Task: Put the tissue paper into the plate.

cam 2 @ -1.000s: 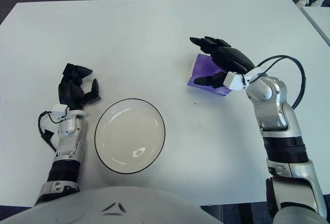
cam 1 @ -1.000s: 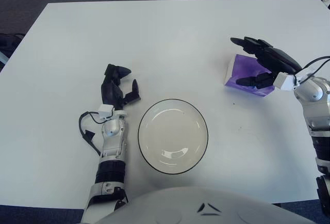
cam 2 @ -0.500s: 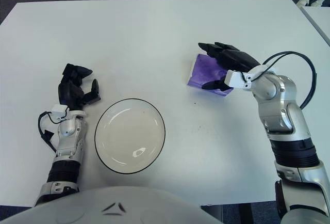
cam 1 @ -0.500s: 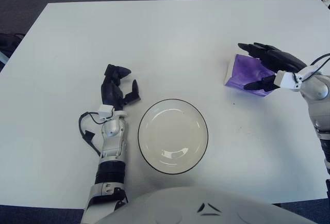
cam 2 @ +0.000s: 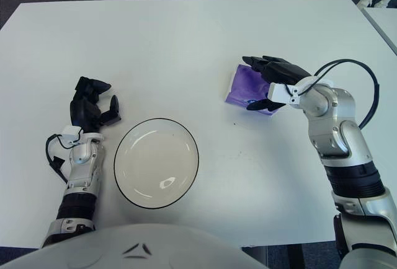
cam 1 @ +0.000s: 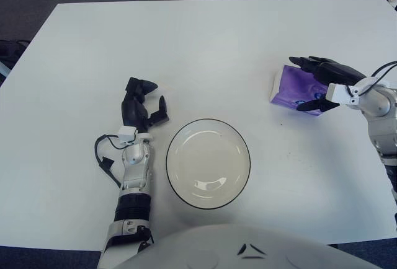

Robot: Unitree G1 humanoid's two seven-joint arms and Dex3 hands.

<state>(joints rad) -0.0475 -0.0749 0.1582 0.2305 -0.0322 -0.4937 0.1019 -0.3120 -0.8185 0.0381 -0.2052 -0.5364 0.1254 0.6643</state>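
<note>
The small purple soft pack of tissue paper (cam 1: 293,90) is seen lying flat on the white table (cam 1: 205,39), well to the right of the round white plate with a dark rim (cam 1: 208,163), which sits empty near the table's front edge. The pack is not yet lifted, so the task is judged to be at the grasping step.

The right hand (cam 2: 275,85) is placed at the pack's right end. Its upper fingers (cam 2: 263,66) are laid over the top of the pack and the thumb is brought in along the near edge, so that the pack is bracketed between them. This posture is judged to be chosen because a soft, flat pack is best pinched across its thickness from one end. The fingers are only partly closed; a firm grip is not shown, and whether they already press on the wrapper cannot be told.

The left hand (cam 1: 141,104) is shown just to the left of the plate, fingers loosely curled and nothing held. It is probably kept there so that the path from pack to plate is left free.
</note>
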